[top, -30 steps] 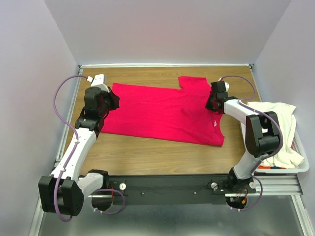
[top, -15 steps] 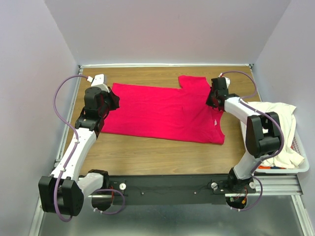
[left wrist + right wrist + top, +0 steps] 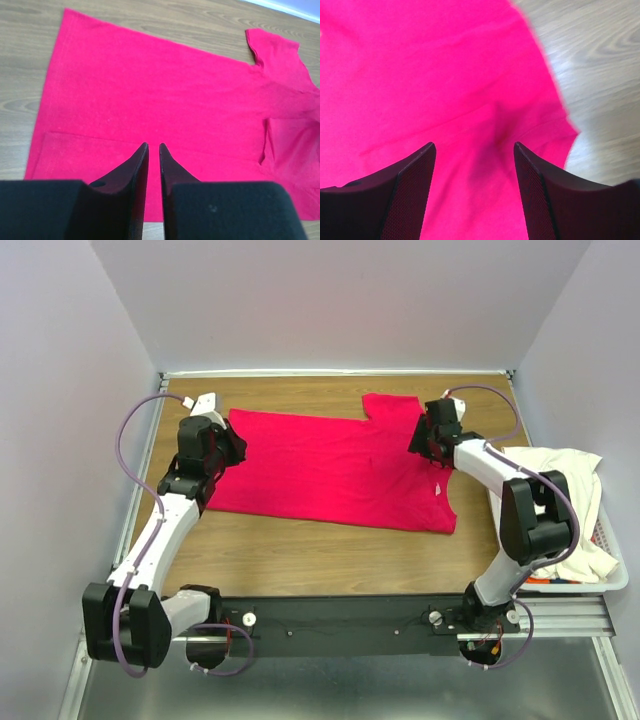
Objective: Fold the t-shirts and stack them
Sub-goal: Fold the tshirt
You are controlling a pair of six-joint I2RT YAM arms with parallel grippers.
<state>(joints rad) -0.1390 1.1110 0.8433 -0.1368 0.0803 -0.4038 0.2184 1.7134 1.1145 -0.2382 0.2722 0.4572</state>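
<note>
The crimson-red t-shirt (image 3: 330,465) lies spread flat on the wooden table, hem to the left and collar to the right. My left gripper (image 3: 232,448) hovers at the hem edge; in the left wrist view the left gripper (image 3: 153,145) shows only a narrow slit between its jaws, with nothing pinched and the red t-shirt (image 3: 165,90) flat beneath. My right gripper (image 3: 418,440) sits over the far right shoulder. Seen from the right wrist, the right gripper (image 3: 474,145) stands wide open just above wrinkled red cloth (image 3: 445,75). A cream-white t-shirt (image 3: 560,490) is heaped in the basket.
A white slatted laundry basket (image 3: 610,580) stands at the table's right edge, beside the right arm. Bare wood (image 3: 330,550) runs between the shirt and the arms' base rail. Walls close in the table at the back and both sides.
The right gripper, shut over the shirt's shoulder a second ago, has opened wide above the cloth. The left gripper has shifted slightly right and its jaws have parted a little.
</note>
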